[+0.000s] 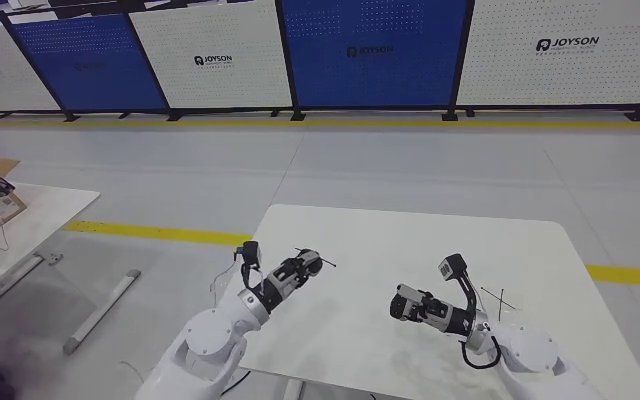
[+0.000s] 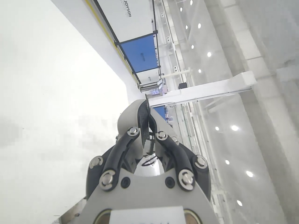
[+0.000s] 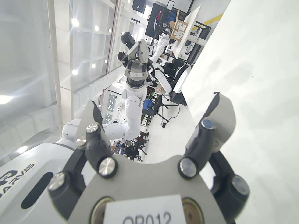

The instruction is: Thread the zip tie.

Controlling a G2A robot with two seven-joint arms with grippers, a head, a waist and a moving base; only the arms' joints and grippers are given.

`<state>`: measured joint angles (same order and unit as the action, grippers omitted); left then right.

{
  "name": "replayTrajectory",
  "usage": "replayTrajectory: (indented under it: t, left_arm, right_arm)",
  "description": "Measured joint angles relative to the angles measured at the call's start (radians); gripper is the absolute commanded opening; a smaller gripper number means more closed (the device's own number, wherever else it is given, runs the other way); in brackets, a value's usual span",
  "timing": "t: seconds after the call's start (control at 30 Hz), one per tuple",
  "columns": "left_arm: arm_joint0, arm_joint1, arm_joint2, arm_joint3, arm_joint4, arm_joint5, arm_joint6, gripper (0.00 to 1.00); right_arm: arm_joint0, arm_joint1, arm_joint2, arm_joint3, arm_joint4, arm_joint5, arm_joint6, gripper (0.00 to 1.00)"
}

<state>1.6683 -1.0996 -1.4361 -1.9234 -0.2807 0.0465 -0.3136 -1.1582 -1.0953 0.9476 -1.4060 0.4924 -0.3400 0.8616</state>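
Note:
My left gripper (image 1: 306, 264) hovers over the table's near left part, shut on a thin black zip tie (image 1: 326, 262) whose end sticks out past the fingertips. In the left wrist view the black pads (image 2: 144, 122) are pressed together, and the zip tie's tip (image 2: 146, 97) pokes out beyond them. My right gripper (image 1: 399, 303) is over the table's near right part, pointing toward the left one, open with nothing between its fingers (image 3: 155, 102). The right wrist view shows the left gripper (image 3: 138, 54) farther off, a clear gap away.
The white table (image 1: 400, 240) is bare in the middle. Two or three loose black zip ties (image 1: 498, 297) lie crossed beside the right arm. Another white table (image 1: 40, 210) stands off to the left. Blue and white panels (image 1: 370, 50) line the back.

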Motion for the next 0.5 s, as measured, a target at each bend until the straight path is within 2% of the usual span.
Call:
replayTrajectory:
  t: [0.07, 0.4, 0.5]
  left_arm:
    - [-0.002, -0.004, 0.022, 0.009, 0.006, -0.011, 0.021, 0.0]
    - [-0.002, -0.004, 0.023, 0.011, -0.001, -0.012, 0.024, 0.0]
    - [-0.002, -0.002, 0.042, 0.024, 0.077, -0.018, 0.023, 0.0]
  right_arm:
    - [0.0, 0.0, 0.0, 0.0, 0.0, 0.0, 0.0, 1.0]
    - [0.0, 0.0, 0.0, 0.0, 0.0, 0.0, 0.0, 1.0]
    - [0.0, 0.0, 0.0, 0.0, 0.0, 0.0, 0.0, 1.0]
